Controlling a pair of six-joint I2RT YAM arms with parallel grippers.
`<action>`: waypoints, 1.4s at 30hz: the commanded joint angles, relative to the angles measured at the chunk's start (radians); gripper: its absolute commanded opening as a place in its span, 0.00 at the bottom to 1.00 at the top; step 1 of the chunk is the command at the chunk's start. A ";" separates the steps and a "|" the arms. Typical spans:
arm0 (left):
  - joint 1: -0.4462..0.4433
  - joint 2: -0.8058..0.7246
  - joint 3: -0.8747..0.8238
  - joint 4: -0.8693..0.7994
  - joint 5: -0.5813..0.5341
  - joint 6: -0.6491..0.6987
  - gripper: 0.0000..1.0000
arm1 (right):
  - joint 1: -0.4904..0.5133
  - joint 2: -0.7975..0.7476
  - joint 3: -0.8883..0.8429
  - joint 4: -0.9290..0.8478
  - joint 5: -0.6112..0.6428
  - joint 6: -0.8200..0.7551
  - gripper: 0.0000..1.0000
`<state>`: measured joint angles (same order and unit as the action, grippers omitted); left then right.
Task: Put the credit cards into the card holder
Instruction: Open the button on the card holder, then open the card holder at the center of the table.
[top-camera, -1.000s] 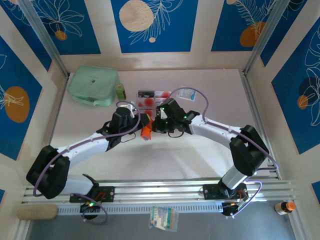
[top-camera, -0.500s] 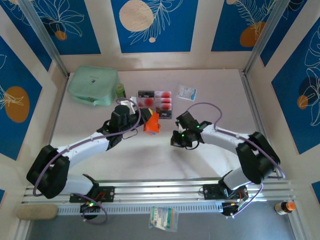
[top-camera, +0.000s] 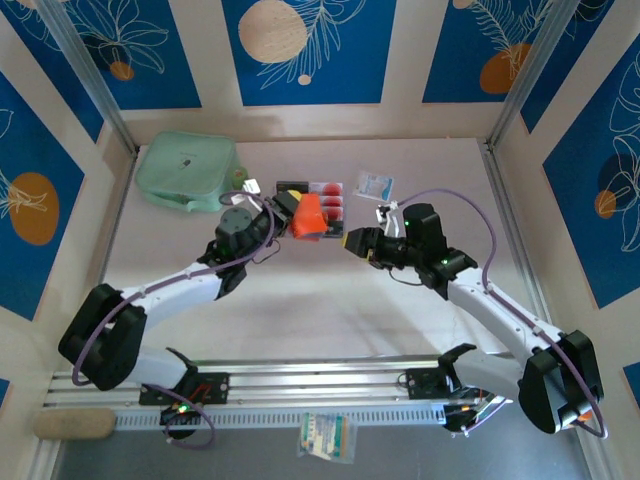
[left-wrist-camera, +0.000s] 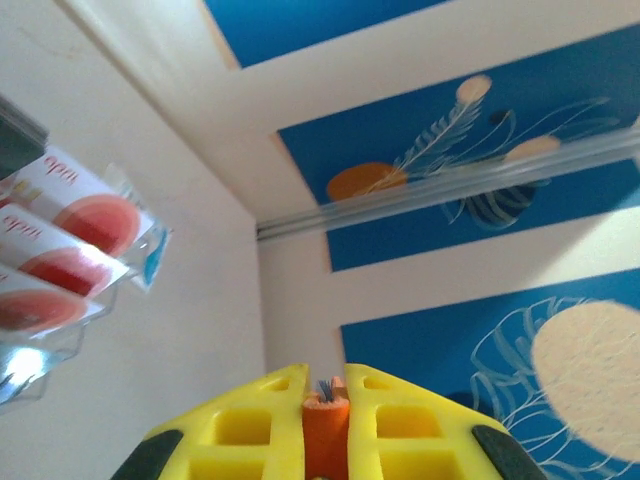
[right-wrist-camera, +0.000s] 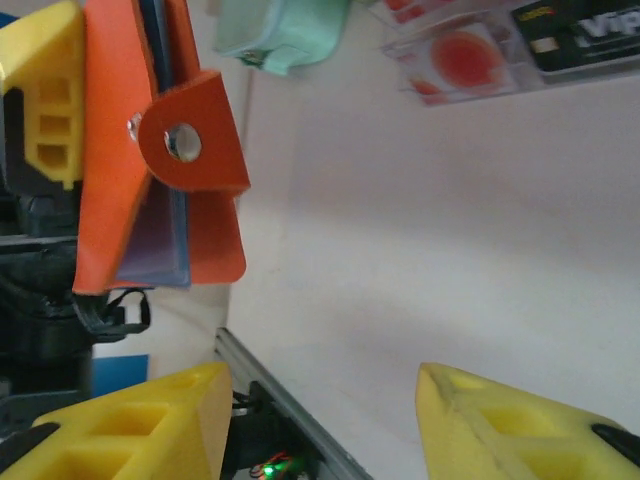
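Far left: a mint-green pouch lies on the table in the far-left corner. It is apart from both arms.

Left arm: the left arm reaches from the near left toward the far centre. The left gripper has its jaws pressed onto the card holder. In the left wrist view the yellow fingers are clamped on a thin orange edge of the card holder, with no gap either side.

Card holder: it is held left of centre, just near of the credit cards, and overlaps their near edge in the overhead view. It is clear of the table. In the right wrist view the card holder shows a blue-purple lining between its orange leaves. The snap tab, with a metal stud, lies folded across the outer face.

Credit cards: they rest on the table at far centre, in a group with red round marks facing up and a dark piece at the left end. In the left wrist view the credit cards appear to sit in clear plastic. None is in a gripper.

Right of the cards: a small clear packet lies on the table, just beside them.

Right arm: the right gripper points left at the card holder, near but apart from it. In its own view the right gripper has its jaws spread with nothing between them.
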<state>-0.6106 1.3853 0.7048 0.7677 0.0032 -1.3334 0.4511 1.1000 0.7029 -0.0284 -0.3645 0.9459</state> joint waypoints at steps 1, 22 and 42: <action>0.006 -0.001 0.008 0.120 -0.079 -0.087 0.00 | -0.002 0.011 -0.027 0.216 -0.103 0.138 0.53; -0.005 0.008 0.010 0.159 -0.081 -0.138 0.00 | 0.086 0.109 -0.014 0.508 -0.073 0.295 0.56; -0.025 0.031 0.018 0.177 -0.068 -0.148 0.00 | 0.057 0.150 -0.015 0.592 -0.048 0.347 0.55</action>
<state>-0.6250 1.4059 0.7048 0.8837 -0.0643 -1.4666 0.5171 1.2297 0.6758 0.5179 -0.4225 1.2697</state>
